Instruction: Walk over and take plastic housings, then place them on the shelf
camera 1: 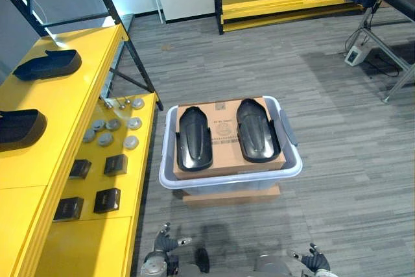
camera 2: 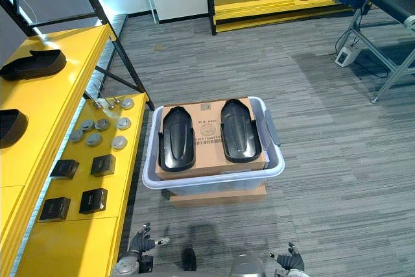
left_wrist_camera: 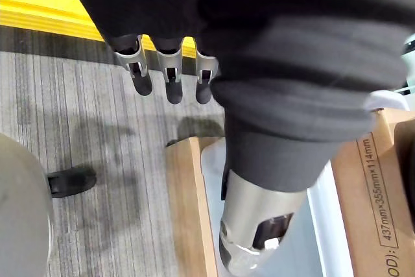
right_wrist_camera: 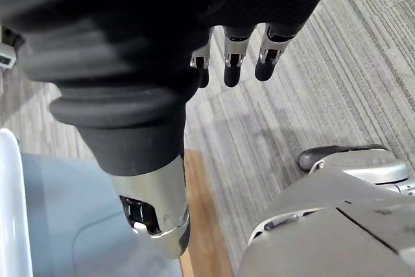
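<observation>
Grey striped carpet point(camera 1: 337, 128); two glossy black, rounded plastic housings point(camera 1: 194, 139) lie side by side on a cardboard box point(camera 1: 225, 131) in a pale bin point(camera 1: 295, 163). My left hand point(camera 1: 167, 241) and right hand point(camera 1: 316, 261) hang low, fingers relaxed, empty.

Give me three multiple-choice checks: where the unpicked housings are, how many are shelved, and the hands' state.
1. The unpicked housings lie: A on the floor; B on the cardboard box in the bin; C on the black table.
2. Housings on the yellow shelf: A none; B two; C four.
3. The left hand and right hand are: A open and empty; B shut on housings; C pressing the bin.
Key: 1 B, they lie side by side on the cardboard. 2 B, far housing and near housing. 3 A, fingers straight, nothing held.
</observation>
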Robot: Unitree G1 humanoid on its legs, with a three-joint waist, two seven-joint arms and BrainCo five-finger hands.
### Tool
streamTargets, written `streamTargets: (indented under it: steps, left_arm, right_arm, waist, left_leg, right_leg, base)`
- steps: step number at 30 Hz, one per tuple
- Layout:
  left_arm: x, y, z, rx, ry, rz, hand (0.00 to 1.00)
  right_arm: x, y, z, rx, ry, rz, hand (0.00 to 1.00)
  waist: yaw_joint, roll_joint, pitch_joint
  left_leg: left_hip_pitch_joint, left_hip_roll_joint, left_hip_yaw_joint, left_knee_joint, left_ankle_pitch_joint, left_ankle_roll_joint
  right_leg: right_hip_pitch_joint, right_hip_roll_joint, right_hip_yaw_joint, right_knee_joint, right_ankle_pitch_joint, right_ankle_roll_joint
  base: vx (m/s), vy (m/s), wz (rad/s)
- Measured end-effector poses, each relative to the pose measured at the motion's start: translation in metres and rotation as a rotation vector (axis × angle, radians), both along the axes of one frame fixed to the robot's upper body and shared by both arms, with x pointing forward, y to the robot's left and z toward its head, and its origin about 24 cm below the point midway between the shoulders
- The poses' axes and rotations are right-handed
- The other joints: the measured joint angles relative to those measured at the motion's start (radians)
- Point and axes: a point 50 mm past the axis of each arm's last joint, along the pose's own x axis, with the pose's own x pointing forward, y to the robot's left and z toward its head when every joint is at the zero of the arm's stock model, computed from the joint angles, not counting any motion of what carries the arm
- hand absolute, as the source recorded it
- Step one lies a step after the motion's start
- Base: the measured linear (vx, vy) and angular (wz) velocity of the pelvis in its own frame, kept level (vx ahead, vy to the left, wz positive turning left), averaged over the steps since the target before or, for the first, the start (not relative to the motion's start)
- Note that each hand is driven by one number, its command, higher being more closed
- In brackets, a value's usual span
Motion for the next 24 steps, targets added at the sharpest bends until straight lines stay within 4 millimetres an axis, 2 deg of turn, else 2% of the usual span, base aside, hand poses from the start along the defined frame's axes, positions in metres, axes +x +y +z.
streamTargets:
  steps: [2, 4, 7, 8, 9, 11, 14, 19, 22, 24]
  left_arm:
    - [0.0, 0.001, 0.0, 0.003, 0.0, 0.0, 0.0]
    - [0.001, 0.005, 0.001, 0.013, -0.004, -0.002, 0.0]
    - [0.001, 0.011, 0.002, 0.029, -0.009, -0.003, 0.0]
    - [0.0, 0.012, 0.002, 0.03, -0.008, -0.001, 0.0]
    - [-0.002, 0.012, 0.002, 0.028, -0.009, 0.002, 0.0]
    - [-0.007, 0.012, 0.001, 0.026, 0.001, -0.014, 0.0]
    - [-0.017, 0.012, -0.001, 0.023, 0.023, -0.009, 0.0]
    - [-0.015, 0.012, 0.001, 0.022, 0.009, -0.006, 0.0]
    - [-0.012, 0.012, 0.003, 0.02, -0.012, -0.007, 0.0]
    - [-0.004, 0.011, 0.007, 0.02, -0.048, -0.01, 0.0]
  right_arm:
    - [0.007, -0.004, 0.005, -0.022, -0.033, -0.014, 0.0]
    - [0.024, -0.014, 0.02, -0.07, -0.127, -0.017, 0.0]
    - [0.055, -0.048, 0.07, -0.23, -0.353, -0.036, 0.0]
    - [0.065, -0.062, 0.094, -0.311, -0.441, -0.026, 0.0]
    - [0.071, -0.068, 0.107, -0.352, -0.486, -0.023, 0.0]
    - [0.086, -0.083, 0.146, -0.485, -0.616, -0.02, 0.0]
    - [0.099, -0.084, 0.166, -0.546, -0.686, -0.002, 0.0]
    - [0.12, -0.074, 0.177, -0.583, -0.717, 0.099, 0.0]
    - [0.147, -0.061, 0.19, -0.611, -0.757, 0.203, 0.0]
    - [0.175, -0.06, 0.197, -0.629, -0.757, 0.241, 0.0]
  waist:
    - [0.001, -0.011, -0.007]
    - [-0.001, -0.021, -0.011]
    - [-0.002, -0.026, -0.014]
    - [-0.003, -0.026, -0.014]
    - [-0.002, -0.026, -0.014]
    - [-0.003, -0.029, -0.015]
    - [-0.002, -0.035, -0.027]
    - [-0.001, -0.029, -0.029]
    - [-0.001, -0.022, -0.024]
    - [0.003, -0.015, 0.01]
  left_leg:
    - [-0.001, 0.001, -0.002, 0.0, 0.0, 0.0]
    - [-0.003, 0.001, -0.001, -0.001, 0.0, 0.0]
    - [-0.013, 0.0, -0.001, -0.001, 0.0, 0.0]
    - [-0.017, 0.0, -0.001, -0.001, 0.0, 0.0]
    - [-0.019, 0.0, -0.001, -0.001, 0.0, 0.0]
    - [-0.027, 0.001, -0.003, -0.001, 0.0, 0.0]
    - [-0.038, 0.002, -0.008, -0.001, 0.0, 0.001]
    - [-0.06, -0.002, -0.031, -0.001, 0.009, 0.007]
    - [-0.083, -0.003, -0.044, -0.001, 0.022, 0.008]
    - [-0.108, -0.003, -0.059, -0.001, 0.039, 0.008]
  right_leg:
    - [0.006, 0.002, -0.003, -0.014, 0.001, 0.0]
    - [0.006, 0.003, -0.001, -0.018, 0.002, 0.0]
    - [0.002, 0.003, 0.001, -0.035, 0.013, 0.003]
    - [0.002, 0.003, 0.001, -0.045, 0.019, 0.005]
    - [0.002, 0.004, 0.001, -0.052, 0.024, 0.005]
    - [0.003, 0.006, 0.0, -0.069, 0.034, 0.006]
    - [0.004, 0.009, -0.007, -0.089, 0.046, 0.007]
    - [0.0, 0.009, -0.029, -0.108, 0.06, 0.008]
    - [-0.01, 0.01, -0.044, -0.12, 0.073, 0.009]
    - [-0.026, 0.011, -0.057, -0.12, 0.084, 0.006]
  base:
    - [0.08, -0.032, 0.01]
    - [0.05, -0.021, -0.03]
    - [0.02, -0.003, -0.03]
    - [0.0, 0.0, 0.0]
    - [0.0, 0.0, 0.0]
    - [0.0, 0.0, 0.0]
    - [-0.02, 0.004, 0.05]
    - [-0.03, 0.003, 0.13]
    - [-0.04, 0.001, 0.15]
    - [-0.09, 0.007, 0.18]
